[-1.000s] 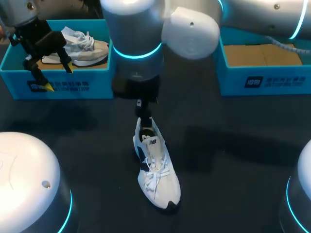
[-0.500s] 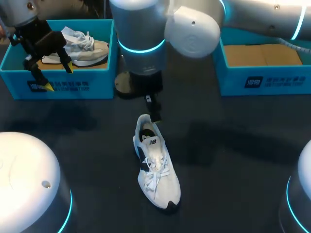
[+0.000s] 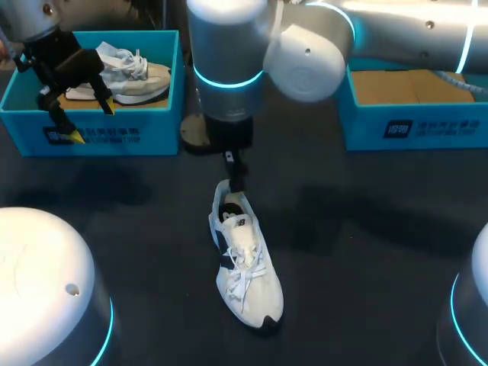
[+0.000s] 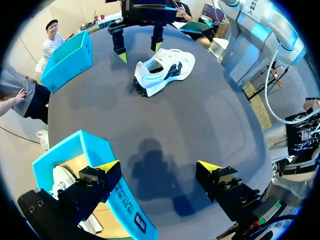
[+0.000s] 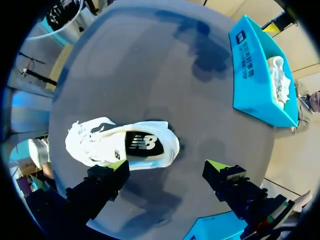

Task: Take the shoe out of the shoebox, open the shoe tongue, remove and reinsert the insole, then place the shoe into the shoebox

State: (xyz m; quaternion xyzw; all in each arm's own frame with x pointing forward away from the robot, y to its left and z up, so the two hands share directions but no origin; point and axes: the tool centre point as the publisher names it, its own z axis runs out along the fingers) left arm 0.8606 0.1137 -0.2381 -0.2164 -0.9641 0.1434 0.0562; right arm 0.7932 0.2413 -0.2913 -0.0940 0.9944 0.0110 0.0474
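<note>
A white sneaker point(image 3: 245, 263) lies on the dark table, toe toward the near edge, laces tied. My right gripper point(image 3: 233, 177) hangs open just above its heel, touching nothing. In the right wrist view the sneaker point(image 5: 122, 145) lies partly under one finger of the right gripper point(image 5: 167, 166). My left gripper point(image 3: 93, 122) is open over the front wall of the left blue shoebox point(image 3: 91, 136), which holds a second, beige-and-white shoe point(image 3: 126, 75). In the left wrist view the left gripper point(image 4: 159, 167) is empty, the shoebox point(image 4: 82, 152) is under one finger, and the sneaker point(image 4: 165, 70) lies far ahead.
A second blue shoebox point(image 3: 412, 126) with a bare cardboard floor stands at the back right. My right arm's big joint point(image 3: 305, 53) hangs over the table's back middle. Dark bare tabletop point(image 3: 366, 252) surrounds the sneaker.
My right arm has shifted right and lowered its gripper slightly over the sneaker's heel. The sneaker and my left arm have not moved.
</note>
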